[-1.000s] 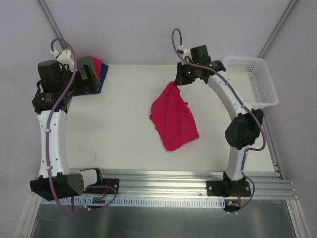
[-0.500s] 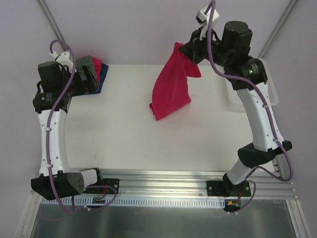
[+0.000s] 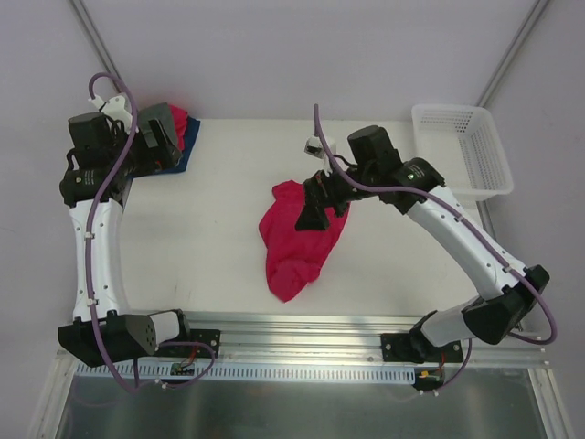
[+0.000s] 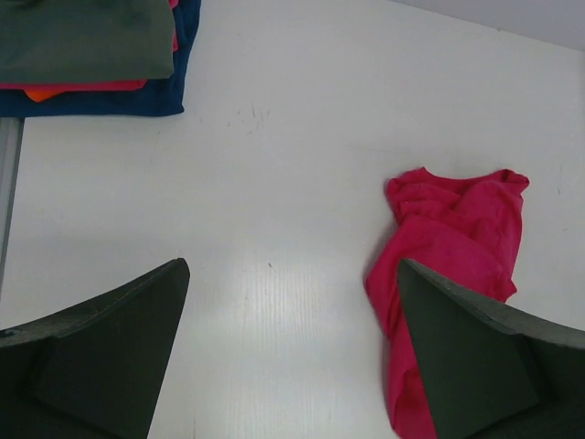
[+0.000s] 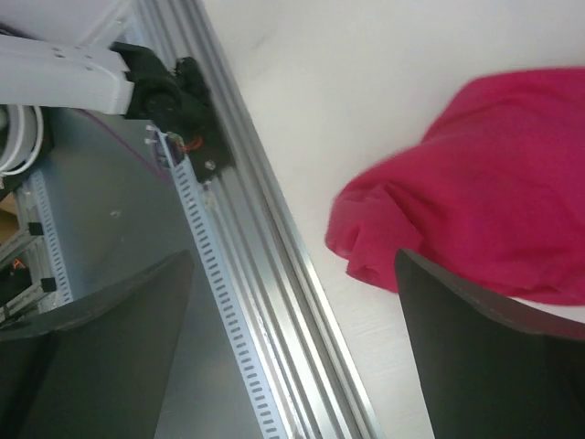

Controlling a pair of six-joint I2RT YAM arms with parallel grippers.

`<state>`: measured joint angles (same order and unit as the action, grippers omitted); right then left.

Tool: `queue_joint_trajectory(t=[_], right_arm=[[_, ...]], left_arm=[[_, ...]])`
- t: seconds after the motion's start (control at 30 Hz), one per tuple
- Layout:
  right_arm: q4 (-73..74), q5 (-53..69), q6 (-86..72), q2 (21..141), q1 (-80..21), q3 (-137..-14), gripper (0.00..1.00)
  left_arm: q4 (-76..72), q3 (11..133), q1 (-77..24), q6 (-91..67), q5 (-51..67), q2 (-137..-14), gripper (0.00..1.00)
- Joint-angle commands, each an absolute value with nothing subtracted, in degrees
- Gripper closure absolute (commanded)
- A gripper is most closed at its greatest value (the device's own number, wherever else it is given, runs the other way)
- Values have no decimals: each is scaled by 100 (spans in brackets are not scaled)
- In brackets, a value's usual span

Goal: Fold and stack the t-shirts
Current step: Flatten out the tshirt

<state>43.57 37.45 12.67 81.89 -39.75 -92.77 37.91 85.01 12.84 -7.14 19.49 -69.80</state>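
A crimson-red t-shirt [image 3: 294, 240] lies crumpled in the middle of the table, also in the left wrist view [image 4: 452, 247] and the right wrist view [image 5: 498, 197]. My right gripper [image 3: 322, 203] hovers over its far right edge, open, with nothing between its fingers [image 5: 292, 366]. A stack of folded t-shirts sits at the far left corner: grey-green [image 4: 87, 37] on top, a red layer, dark blue [image 4: 91, 101] at the bottom. My left gripper [image 3: 163, 139] hangs above that stack, open and empty [image 4: 291, 366].
A white lattice basket [image 3: 494, 187] stands at the far right edge of the table. The aluminium rail [image 5: 265, 302] runs along the near edge, below the red t-shirt.
My right gripper raised the red t-shirt high, swung down toward the table's middle and opened; the shirt dropped into a crumpled heap. The left arm has not moved.
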Motion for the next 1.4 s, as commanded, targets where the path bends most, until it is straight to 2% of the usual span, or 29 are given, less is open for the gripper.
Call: queue_joint_trajectory(t=[0.0,0.2,0.5,0.53,0.7,0.73,0.83,1.03,1.3,1.37], right_arm=[[4482,3167,1565,8076,-3780,-9194,3],[4228,2601,1301,8770,-2919,-8982,3],[4245,2224,870,10545,-2259,-10229,1],[4236,2198,853,10712,-2233,-10361,6],[4192,2136,879,11818,-2294,-11598,14],[4192,2075,870,11978,-2337,-11741,19],[4184,1925,870,12469,-2425,-12101,24],[4227,1837,835,12937,-2505,-11840,34],[4227,1890,738,13078,-2443,-11259,43],[4210,1828,773,13139,-2443,-11276,49]], left_arm=[[3595,8675,1336,-861,2092,-6987,1],[3595,8517,1327,-896,2127,-6847,1],[3603,8051,1327,-1204,2636,-6505,1],[3604,7938,1327,-1230,2715,-6460,1],[3639,7568,1362,-1248,2847,-6197,1],[3647,7446,1406,-1274,2891,-6170,1],[3665,7304,1503,-1353,3058,-6108,1],[3691,7540,1758,-1345,3103,-6214,1],[3691,7928,1933,-1397,3120,-6451,1],[3691,7963,1986,-1415,3138,-6460,1]])
